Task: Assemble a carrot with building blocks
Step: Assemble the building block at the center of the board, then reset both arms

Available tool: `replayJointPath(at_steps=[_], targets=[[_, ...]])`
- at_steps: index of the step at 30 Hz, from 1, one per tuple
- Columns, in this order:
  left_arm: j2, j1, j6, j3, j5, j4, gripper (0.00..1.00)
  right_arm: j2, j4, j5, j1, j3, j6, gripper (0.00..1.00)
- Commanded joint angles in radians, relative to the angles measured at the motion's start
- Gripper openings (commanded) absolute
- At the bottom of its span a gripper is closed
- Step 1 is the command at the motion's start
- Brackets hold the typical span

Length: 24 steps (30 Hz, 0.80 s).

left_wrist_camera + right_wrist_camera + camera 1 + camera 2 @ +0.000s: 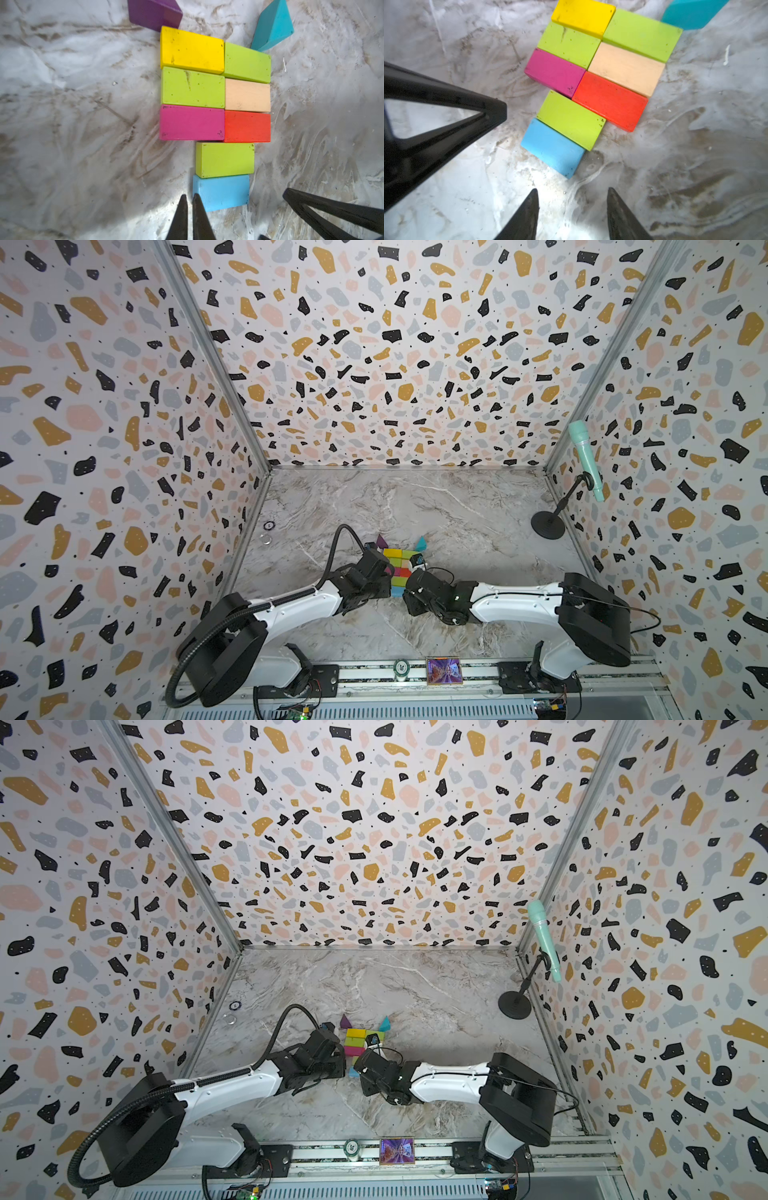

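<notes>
Carrot (193, 87) flat, left gripper (190, 196) closed, right gripper (573, 189) parted

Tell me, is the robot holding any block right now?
No, nothing is held. The left gripper, fingers shut on nothing, sits beside the light blue rectangular block; the right gripper, fingers apart, is empty.

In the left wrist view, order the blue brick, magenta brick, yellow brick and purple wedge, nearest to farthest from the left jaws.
1. Blue brick, at the narrow end.
2. Magenta brick, midway along.
3. Yellow brick, at the wide end.
4. Purple wedge, past the yellow brick.
</notes>
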State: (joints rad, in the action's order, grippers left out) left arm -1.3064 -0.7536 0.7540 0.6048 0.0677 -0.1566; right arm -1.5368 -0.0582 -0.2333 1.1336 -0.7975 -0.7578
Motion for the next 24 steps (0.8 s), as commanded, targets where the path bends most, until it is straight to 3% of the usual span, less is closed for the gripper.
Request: replayJointPath(at_steps=[1,5,8,11,13,18,24], targets=[[0.077,0.024,0.011,0.033,0.086,-0.055,0.12,0.106,-0.054,-0.042,-0.009,0.007,0.015,0.54],[0.206,0.088,-0.003,0.050,0.200,-0.090,0.42,0.243,-0.079,-0.064,-0.077,0.014,0.094,0.55],[0.288,0.124,-0.038,0.068,0.302,-0.060,0.66,0.349,-0.041,-0.027,-0.195,0.044,0.193,0.59],[0.314,0.134,-0.117,0.106,0.411,-0.017,0.83,0.428,0.009,0.066,-0.358,0.075,0.297,0.76],[0.305,0.140,-0.164,0.142,0.504,-0.010,0.98,0.451,0.019,0.111,-0.490,0.078,0.336,0.82],[0.265,0.199,-0.293,0.199,0.679,0.041,1.00,0.465,0.068,0.225,-0.793,0.086,0.408,0.85],[0.285,0.316,-0.396,0.092,0.793,0.249,1.00,0.458,0.204,0.178,-0.998,0.164,0.473,0.86]])
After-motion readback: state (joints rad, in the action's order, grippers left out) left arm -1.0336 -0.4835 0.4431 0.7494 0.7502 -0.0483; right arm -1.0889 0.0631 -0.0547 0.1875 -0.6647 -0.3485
